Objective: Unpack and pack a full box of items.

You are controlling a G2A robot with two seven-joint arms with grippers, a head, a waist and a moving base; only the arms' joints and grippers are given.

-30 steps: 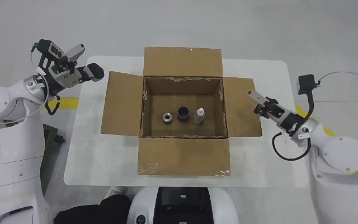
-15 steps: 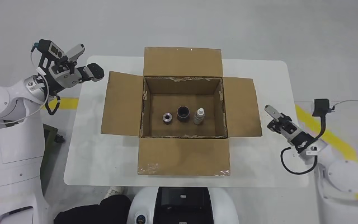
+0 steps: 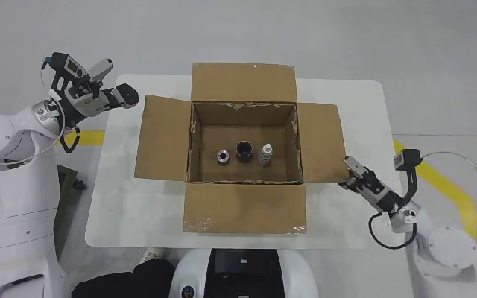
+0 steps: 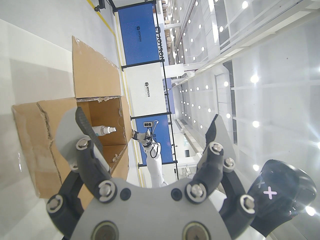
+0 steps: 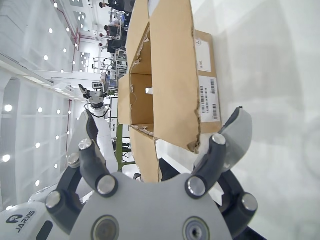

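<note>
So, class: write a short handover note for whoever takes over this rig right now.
Left gripper: open, holding nothing, near the far left corner of the table, clear of the box.
Right gripper: open, holding nothing, at the outer near corner of the right flap.
Box: all four flaps folded out. Inside, in a row, are a metal ring, a dark cylinder and a white bottle.
Done: box opened.
Left: lift the three items out, then repack them.

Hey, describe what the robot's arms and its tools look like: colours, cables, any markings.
The left arm and right arm have smooth white shells, each trailing a looping black cable. The left tool and right tool match: grey metal base plate with silver screws, black links, and two curved grey fingers lined with black ribbed pads.
</note>
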